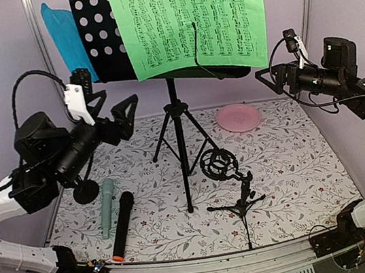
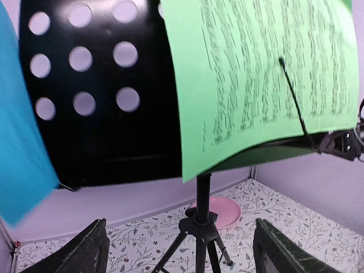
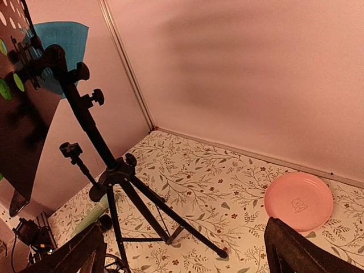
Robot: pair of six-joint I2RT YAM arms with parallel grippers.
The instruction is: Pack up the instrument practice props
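The black perforated sheet-music rack [image 1: 99, 32] stands on its tripod legs [image 1: 178, 127] at mid-table. A green music sheet [image 1: 193, 21] rests on its front, and a blue music sheet [image 1: 64, 37] sticks out at its left edge. The mint-green microphone [image 1: 107, 206] and the black microphone [image 1: 123, 226] lie side by side at the front left. One mic support [image 1: 230, 177] with a shock mount stands right of the tripod. Another support's round base [image 1: 85, 190] shows behind my left arm. My left gripper [image 1: 110, 106] hangs open and empty, left of the rack. My right gripper [image 1: 270, 77] is open and empty, at the rack's right.
A round pink plate [image 1: 238, 117] lies at the back right on the floral mat [image 1: 296, 161]. Purple walls close the back and sides. In the left wrist view the rack [image 2: 102, 102] fills the frame close ahead, with the plate [image 2: 224, 210] beyond the tripod.
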